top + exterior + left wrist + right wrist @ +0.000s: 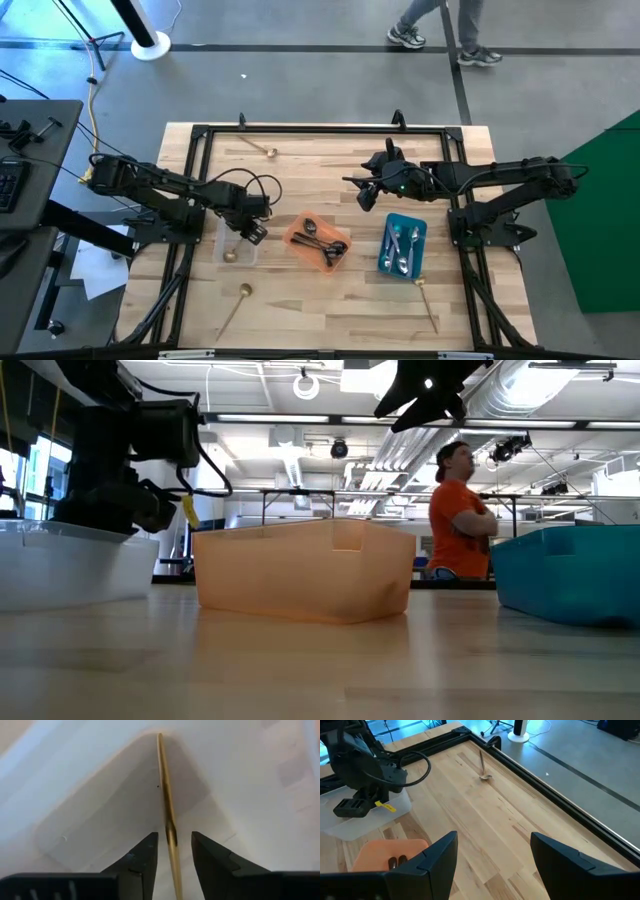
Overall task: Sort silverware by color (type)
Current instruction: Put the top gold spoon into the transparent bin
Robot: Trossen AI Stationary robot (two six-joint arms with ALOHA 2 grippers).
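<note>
My left gripper [173, 840] points down into the clear tray [224, 238] and stands open. A gold spoon's handle [167, 805] runs between its fingers with a gap on each side. The handle leans up into the tray's corner, and the spoon's bowl [230, 256] lies on the tray floor. Dark spoons [325, 246] lie in the orange tray [296, 234]. Silver spoons [401, 250] lie in the blue tray [421, 228]. My right gripper [492, 852] hangs open, high above the table's middle, with nothing in it.
Loose gold spoons lie on the wood: one at the far left [260, 148], one near the front left [236, 303], one at the front right [425, 298]. A black frame [320, 130] borders the table. A person [460, 510] stands beyond it.
</note>
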